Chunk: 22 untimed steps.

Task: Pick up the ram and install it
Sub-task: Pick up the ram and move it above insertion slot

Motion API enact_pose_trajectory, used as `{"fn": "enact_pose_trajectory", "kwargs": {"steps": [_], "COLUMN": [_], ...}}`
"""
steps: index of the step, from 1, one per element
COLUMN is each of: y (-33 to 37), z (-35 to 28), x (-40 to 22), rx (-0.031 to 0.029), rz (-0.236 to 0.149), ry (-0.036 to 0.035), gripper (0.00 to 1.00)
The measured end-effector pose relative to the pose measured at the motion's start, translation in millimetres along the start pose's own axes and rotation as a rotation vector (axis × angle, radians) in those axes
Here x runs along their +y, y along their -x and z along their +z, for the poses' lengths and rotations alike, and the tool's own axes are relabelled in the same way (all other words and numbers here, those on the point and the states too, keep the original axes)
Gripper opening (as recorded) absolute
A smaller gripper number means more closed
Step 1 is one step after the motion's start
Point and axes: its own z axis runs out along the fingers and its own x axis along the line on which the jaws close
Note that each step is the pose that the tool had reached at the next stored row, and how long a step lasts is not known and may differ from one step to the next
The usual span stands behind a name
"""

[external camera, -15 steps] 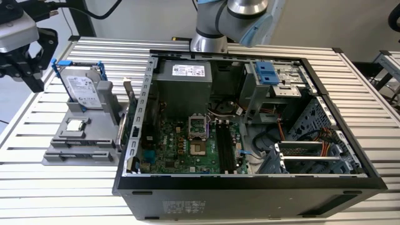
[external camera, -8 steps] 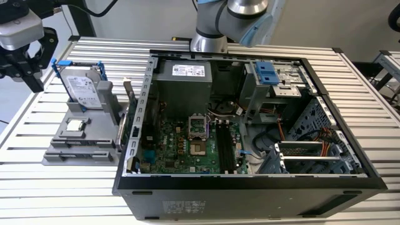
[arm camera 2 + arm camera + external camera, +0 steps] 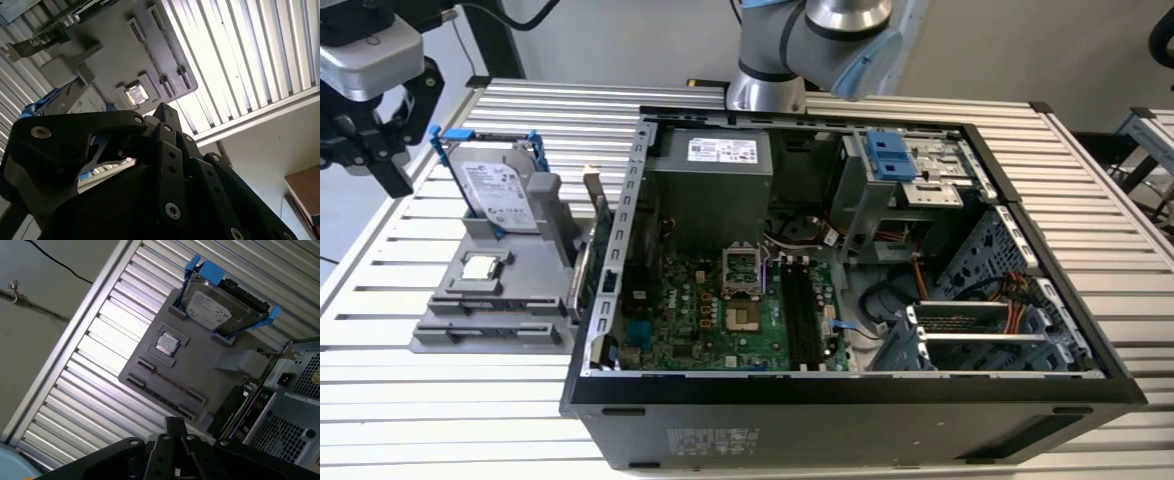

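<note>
**Well clear of the ram: gripper at the fixture's outer side**

Exterior view, left to right. Gripper (image 3: pixel 371 160) hangs above the slatted table (image 3: pixel 427 410), outside the gray fixture (image 3: pixel 454 332); it is clenched. Hard drive (image 3: pixel 494 185) stands on edge in the fixture, with the processor (image 3: pixel 480 267) flat in its recess. The ram (image 3: pixel 171 383), judged to be the thin dark strip in the first wrist view, sits on edge between slotted holders, probably so its long faces are offered for grasping. Computer case (image 3: pixel 854 395) lies on its side, open, so the memory slots (image 3: pixel 803 310) face upward.
</note>
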Motion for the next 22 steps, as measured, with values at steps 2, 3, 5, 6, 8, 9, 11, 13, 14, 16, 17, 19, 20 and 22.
{"fn": "enact_pose_trajectory", "kwargs": {"steps": [2, 3, 5, 6, 8, 9, 11, 13, 14, 16, 17, 19, 20, 22], "y": [0.0, 0.0, 0.0, 0.0, 0.0, 0.0, 0.0, 0.0, 0.0, 0.0, 0.0, 0.1, 0.1, 0.0], "z": [0.0, 0.0, 0.0, 0.0, 0.0, 0.0, 0.0, 0.0, 0.0, 0.0, 0.0, 0.0, 0.0, 0.0], "x": [0.0, 0.0, 0.0, 0.0, 0.0, 0.0, 0.0, 0.0, 0.0, 0.0, 0.0, -0.1, -0.1, 0.0], "rx": [0.0011, 0.0016, 0.0027, 0.0032, 0.0043, 0.0049, 0.0059, 0.0071, 0.0078, 0.0090, 0.0094, 0.0084, 0.0061, -0.0016], "rz": [-0.021, -0.032, -0.055, -0.066, -0.088, -0.099, -0.121, -0.145, -0.158, -0.186, -0.200, -0.227, -0.240, -0.265], "ry": [0.0004, 0.0006, 0.0011, 0.0013, 0.0017, 0.0019, 0.0023, 0.0028, 0.0031, 0.0035, 0.0036, 0.0027, 0.0015, -0.0027], "gripper": [0.00, 0.00, 0.00, 0.00, 0.00, 0.00, 0.00, 0.00, 0.00, 0.00, 0.00, 0.00, 0.00, 0.00]}}
